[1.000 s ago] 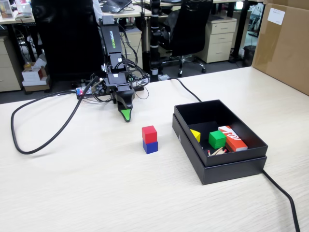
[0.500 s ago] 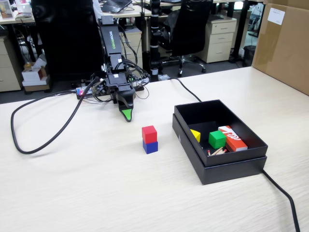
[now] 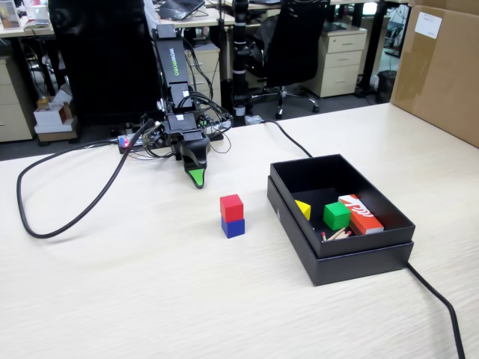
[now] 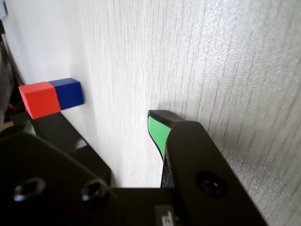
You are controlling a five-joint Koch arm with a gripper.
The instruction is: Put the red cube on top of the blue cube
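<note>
Red on blue: the red cube point(image 3: 231, 206) sits squarely on top of the blue cube point(image 3: 233, 226), the pair standing on the pale wood-grain table point(image 3: 135, 284) a little beyond the tips of the jaws point(image 3: 195, 178) and clear of them. The jaws hold nothing; in the fixed view they taper to one green tip, and the wrist view shows a wide gap between them, so they are spread open. The cubes look light, rigid and matte, best pinched across two opposite flat faces. The stacking looks done.
</note>
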